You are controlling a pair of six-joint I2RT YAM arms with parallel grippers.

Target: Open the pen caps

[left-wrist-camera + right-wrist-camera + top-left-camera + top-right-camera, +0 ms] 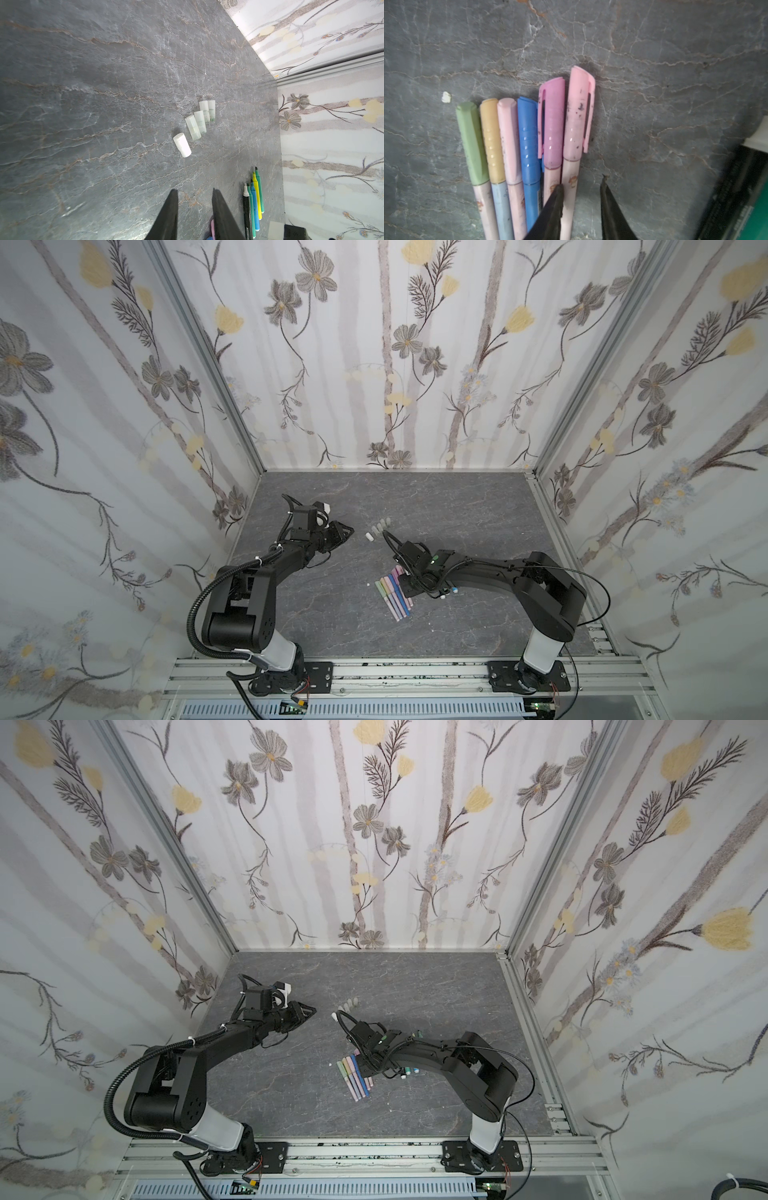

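Pastel pens [392, 593] capped, rowed for reach | right gripper [581, 182] jaws part-open astride pink pen [571, 176] barrel beneath pink cap [578, 112], seemingly to anchor it | left gripper [195, 190] narrow gap, empty.

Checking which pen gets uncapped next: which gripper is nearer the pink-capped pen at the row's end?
Right. The right gripper straddles the barrel of the pink-capped pen, jaws open; the left gripper hovers well away, over bare table near the loose clear caps.
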